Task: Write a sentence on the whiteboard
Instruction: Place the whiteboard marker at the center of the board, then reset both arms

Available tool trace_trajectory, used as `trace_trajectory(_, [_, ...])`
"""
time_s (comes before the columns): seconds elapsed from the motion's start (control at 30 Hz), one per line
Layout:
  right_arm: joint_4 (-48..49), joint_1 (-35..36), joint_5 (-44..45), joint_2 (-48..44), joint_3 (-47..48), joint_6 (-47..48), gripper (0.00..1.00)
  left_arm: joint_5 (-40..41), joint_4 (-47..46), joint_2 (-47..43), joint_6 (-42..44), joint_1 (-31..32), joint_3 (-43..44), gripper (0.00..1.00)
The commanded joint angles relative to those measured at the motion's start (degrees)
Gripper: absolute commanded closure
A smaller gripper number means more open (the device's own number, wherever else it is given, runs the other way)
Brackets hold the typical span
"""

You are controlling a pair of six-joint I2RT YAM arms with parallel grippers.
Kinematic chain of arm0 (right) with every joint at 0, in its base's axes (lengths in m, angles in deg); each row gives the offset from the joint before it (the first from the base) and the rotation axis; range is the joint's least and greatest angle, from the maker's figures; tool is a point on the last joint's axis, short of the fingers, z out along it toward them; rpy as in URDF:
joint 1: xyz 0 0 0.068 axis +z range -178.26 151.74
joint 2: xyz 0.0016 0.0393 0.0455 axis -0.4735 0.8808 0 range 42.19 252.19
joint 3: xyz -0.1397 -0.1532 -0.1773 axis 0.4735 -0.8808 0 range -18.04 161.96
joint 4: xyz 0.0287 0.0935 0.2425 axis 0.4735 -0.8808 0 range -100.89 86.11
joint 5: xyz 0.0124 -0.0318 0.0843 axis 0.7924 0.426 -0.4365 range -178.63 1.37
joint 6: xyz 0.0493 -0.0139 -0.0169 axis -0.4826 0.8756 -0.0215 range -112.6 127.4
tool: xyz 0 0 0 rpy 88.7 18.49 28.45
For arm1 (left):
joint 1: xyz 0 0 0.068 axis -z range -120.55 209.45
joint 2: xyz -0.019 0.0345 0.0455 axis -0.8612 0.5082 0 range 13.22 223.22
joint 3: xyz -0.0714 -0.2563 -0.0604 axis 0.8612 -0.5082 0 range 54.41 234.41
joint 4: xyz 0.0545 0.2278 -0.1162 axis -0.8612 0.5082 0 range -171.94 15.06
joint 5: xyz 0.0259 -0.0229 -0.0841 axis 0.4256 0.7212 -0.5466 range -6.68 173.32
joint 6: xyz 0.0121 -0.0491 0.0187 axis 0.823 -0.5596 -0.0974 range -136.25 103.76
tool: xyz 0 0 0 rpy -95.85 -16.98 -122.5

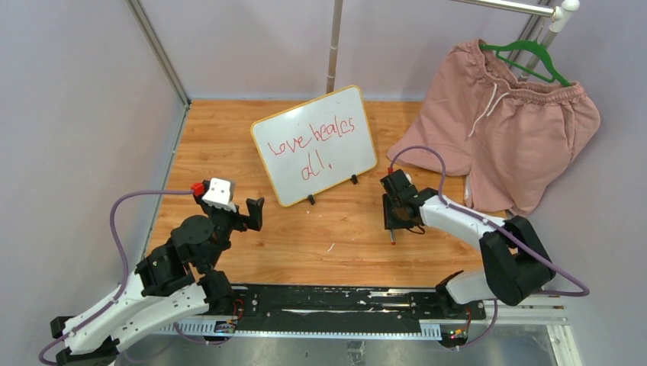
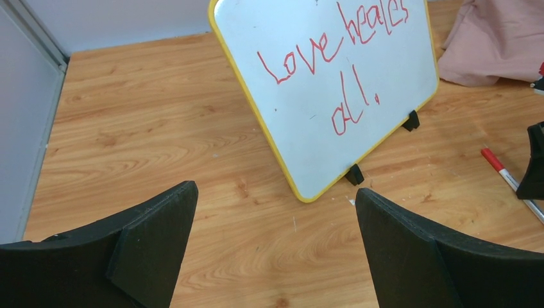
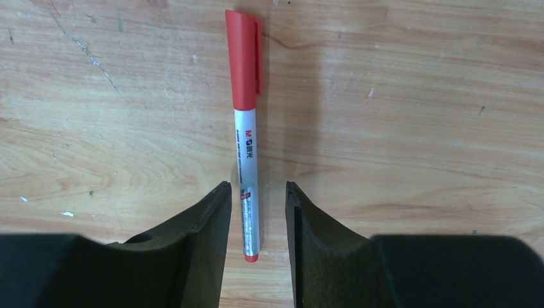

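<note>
Right wrist: right gripper fingers apart, clamping nothing; capped marker lies flat on table between them, cap pointing ahead. Left wrist: left gripper fingers wide, empty; board stands ahead of them, propped on feet so sentence faces arms. Writing looks done; marker likely parked.

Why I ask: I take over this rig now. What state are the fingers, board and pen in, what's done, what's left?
Left gripper: open, empty, facing the whiteboard.
Right gripper: open, fingers either side of the red marker, which lies capped on the table, ungripped.
Whiteboard stands propped up; the sentence "love heales all." is on it in red, two lines.
Done: writing, it seems. Left: probably only backing away.
</note>
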Motion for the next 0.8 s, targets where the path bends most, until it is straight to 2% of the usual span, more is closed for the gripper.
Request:
trace_trajectory(0.0, [-0.9, -1.0, 0.4, -4.1, -0.9, 0.7, 0.59, 0.8, 0.1, 0.6, -0.2, 0.2, -0.3, 0.01])
trace_trajectory(0.23, [-5.3, -1.0, 1.5, -14.3, 2.4, 2.8, 0.51, 0.8, 0.1, 3.1, -2.0, 0.2, 0.5, 0.00])
trace_trajectory(0.4, [-3.0, -1.0, 0.4, -22.9, 2.8, 4.7, 0.50, -1.2, -2.6, 4.8, -9.7, 0.2, 0.0, 0.00])
trace_trajectory(0.43, [-2.1, -0.9, 0.3, -24.6, 2.9, 4.9, 0.51, -0.7, -3.0, 5.7, -13.4, 0.2, -0.4, 0.00])
trace_trajectory(0.53, [1.2, -0.6, 3.2, -30.8, 2.8, 2.3, 0.49, 4.0, 4.7, 11.4, -35.8, 0.2, 1.3, 0.00])
trace_trajectory(0.6, [4.4, -0.6, 5.0, -35.5, 2.2, 0.6, 0.39, 3.8, 12.1, 16.6, -44.9, 0.2, 4.3, 0.00])
trace_trajectory(0.67, [6.6, -0.5, 6.9, -39.4, 2.2, -1.0, 0.19, 3.1, 18.6, 20.9, -52.9, 0.2, 7.7, 0.00])
trace_trajectory(0.7, [6.1, -0.5, 8.8, -40.6, 3.1, -3.2, 0.12, 2.8, 21.2, 22.4, -56.3, 0.2, 9.6, 0.00])
trace_trajectory(0.77, [3.3, -0.5, 11.8, -41.3, 7.0, -5.1, 0.09, 0.9, 22.2, 23.8, -56.8, 0.2, 11.5, 0.00])
